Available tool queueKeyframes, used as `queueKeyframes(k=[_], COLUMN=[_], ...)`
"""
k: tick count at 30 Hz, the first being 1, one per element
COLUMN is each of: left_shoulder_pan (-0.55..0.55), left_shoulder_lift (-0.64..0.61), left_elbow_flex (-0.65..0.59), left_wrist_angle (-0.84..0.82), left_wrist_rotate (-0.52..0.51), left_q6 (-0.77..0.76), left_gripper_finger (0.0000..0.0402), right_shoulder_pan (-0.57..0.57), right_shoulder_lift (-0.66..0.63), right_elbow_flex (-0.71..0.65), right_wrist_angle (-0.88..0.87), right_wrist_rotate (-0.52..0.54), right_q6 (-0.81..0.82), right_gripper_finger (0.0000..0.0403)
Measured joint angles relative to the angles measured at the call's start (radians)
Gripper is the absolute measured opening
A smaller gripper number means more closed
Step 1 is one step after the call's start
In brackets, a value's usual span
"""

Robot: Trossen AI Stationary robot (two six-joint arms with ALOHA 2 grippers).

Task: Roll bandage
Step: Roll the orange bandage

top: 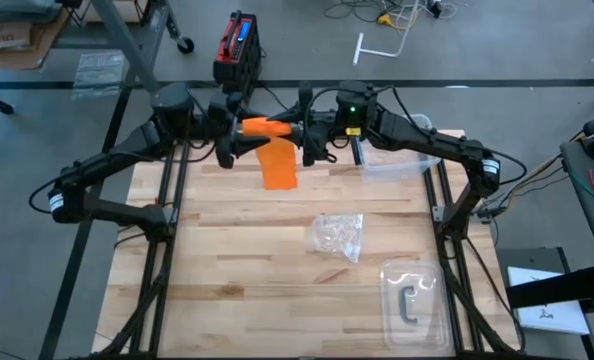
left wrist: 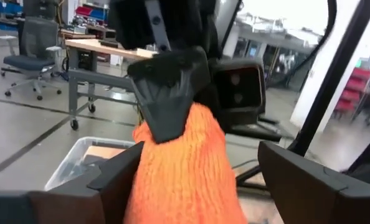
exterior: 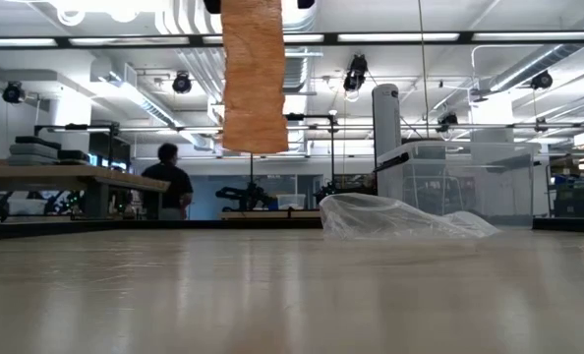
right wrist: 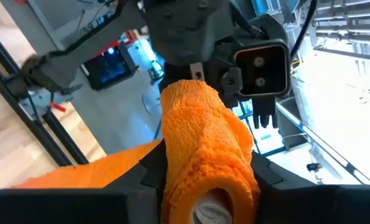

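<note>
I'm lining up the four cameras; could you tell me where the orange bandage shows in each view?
High view: bandage at the table's far edge, between both grippers, tail hanging.
Low view: tail hangs from the top edge, left of the plastic wrapper.
Left wrist view: bottom centre.
Right wrist view: centre.
Shared landmark: the bandage itself.

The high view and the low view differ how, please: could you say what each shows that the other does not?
Only the high view shows both grippers, the left gripper and right gripper, meeting at the roll above the table's far edge, and a clear tray. Only the low view shows a person in the room behind. Both show the bandage tail hanging free and the crumpled wrapper.
</note>
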Motion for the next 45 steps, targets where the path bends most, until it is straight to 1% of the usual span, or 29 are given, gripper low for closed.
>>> queueKeyframes(k=[5,11,16,21,24,28,30,33,36,40,42,45], left_shoulder_pan=[0.026,0.03,0.03,0.03,0.029,0.029,0.029,0.029,0.029,0.029,0.029,0.029], left_shoulder_lift=[0.011,0.01,0.014,0.016,0.016,0.016,0.016,0.016,0.012,0.011,0.012,0.012], left_elbow_flex=[0.0,0.002,0.002,0.002,0.002,0.002,0.002,0.002,0.002,0.0,0.0,-0.003], left_wrist_angle=[0.002,-0.01,0.0,0.001,0.007,0.023,0.043,0.076,0.072,0.053,0.052,0.05], left_wrist_rotate=[0.004,0.02,0.02,0.019,-0.022,-0.05,-0.05,-0.053,-0.078,-0.115,-0.123,-0.124], left_q6=[-0.126,-0.153,-0.131,-0.06,0.003,0.077,0.116,0.202,0.307,0.454,0.509,0.595], left_gripper_finger=[0.0265,0.0238,0.0224,0.0212,0.019,0.014,0.0114,0.0087,0.0078,0.0079,0.008,0.0081], right_shoulder_pan=[0.003,0.004,0.004,0.004,0.003,0.002,0.002,0.002,0.002,-0.006,-0.016,-0.038], right_shoulder_lift=[0.001,0.0,-0.002,-0.002,-0.003,-0.003,-0.003,-0.003,-0.003,-0.006,-0.01,-0.018], right_elbow_flex=[-0.002,0.002,0.002,0.003,0.005,0.005,0.006,0.006,0.006,0.006,0.005,0.006], right_wrist_angle=[-0.007,0.005,0.015,0.018,0.021,0.023,0.023,0.02,0.014,0.015,0.021,0.026], right_wrist_rotate=[0.008,0.043,0.045,0.05,0.054,0.059,0.058,0.054,0.049,0.041,0.038,0.036], right_q6=[-0.046,-0.103,-0.105,-0.081,-0.032,0.139,0.268,0.473,0.661,0.861,0.953,1.04], right_gripper_finger=[0.0118,0.011,0.012,0.0124,0.0124,0.0142,0.0162,0.0204,0.025,0.0304,0.0321,0.033])
